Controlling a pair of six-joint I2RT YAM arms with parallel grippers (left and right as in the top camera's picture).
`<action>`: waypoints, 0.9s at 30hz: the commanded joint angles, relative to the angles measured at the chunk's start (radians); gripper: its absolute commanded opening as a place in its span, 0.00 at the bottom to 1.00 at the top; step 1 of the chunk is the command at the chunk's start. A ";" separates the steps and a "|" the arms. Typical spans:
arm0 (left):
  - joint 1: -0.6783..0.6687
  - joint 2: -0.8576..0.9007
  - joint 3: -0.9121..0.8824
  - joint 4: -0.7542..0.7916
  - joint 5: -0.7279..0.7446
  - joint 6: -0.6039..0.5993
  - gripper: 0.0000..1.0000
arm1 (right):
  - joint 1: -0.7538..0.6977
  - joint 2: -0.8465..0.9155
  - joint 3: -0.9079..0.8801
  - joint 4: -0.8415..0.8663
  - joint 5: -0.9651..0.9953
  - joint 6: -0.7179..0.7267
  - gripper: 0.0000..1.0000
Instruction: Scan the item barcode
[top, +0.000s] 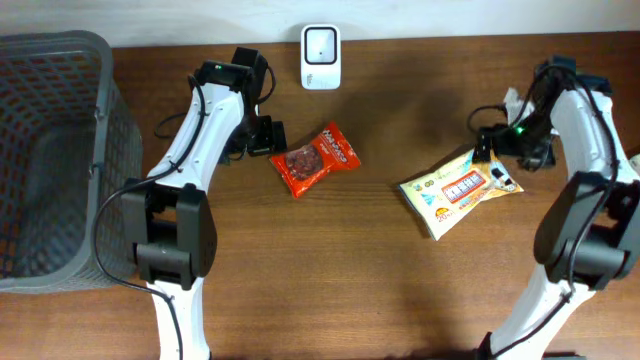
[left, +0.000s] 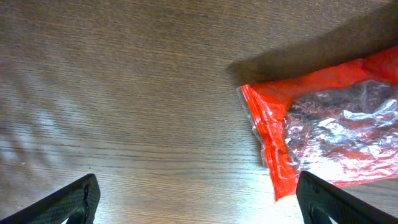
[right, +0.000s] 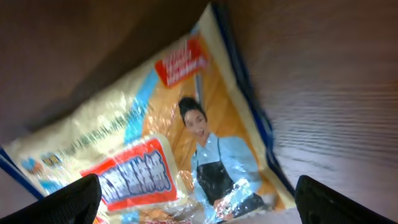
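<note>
Well off to the outer side of the left claw (top: 262, 135), a grey basket (top: 118, 130) is seen on the surface (top: 380, 260); it is judged to play no part in this step. The left claw is spread wide and nothing is held in it. The red snack packet (left: 329, 124) lies flat just ahead of it, offset toward one finger rather than centred between the two. Beyond that claw, at the far edge, the white scanner (top: 320, 43) is placed. The cream and yellow packet (right: 174, 137) lies flat directly beneath the right claw (top: 498, 152), which is likewise spread wide with nothing pinched. No barcode is visible on either packet, so the face that carries it cannot be told. The step in hand is judged to be a pickup for scanning. For this to be done well, the chosen claw should be centred over a packet edge before it is lowered. The film should be pinched at a seam so that the printed face is left uncovered and uncrumpled. The packet should then be presented flat and near to the scanner, and turned over if no code is read.
</note>
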 joint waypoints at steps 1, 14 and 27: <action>0.003 -0.002 0.008 -0.001 -0.010 -0.002 0.99 | 0.008 0.092 0.001 -0.005 -0.075 -0.090 0.99; 0.003 -0.002 0.008 -0.001 -0.010 -0.002 0.99 | 0.181 0.179 -0.067 -0.027 -0.190 0.380 0.04; 0.003 -0.002 0.008 -0.001 -0.010 -0.002 0.99 | 0.185 0.111 0.015 0.087 -0.665 0.524 0.04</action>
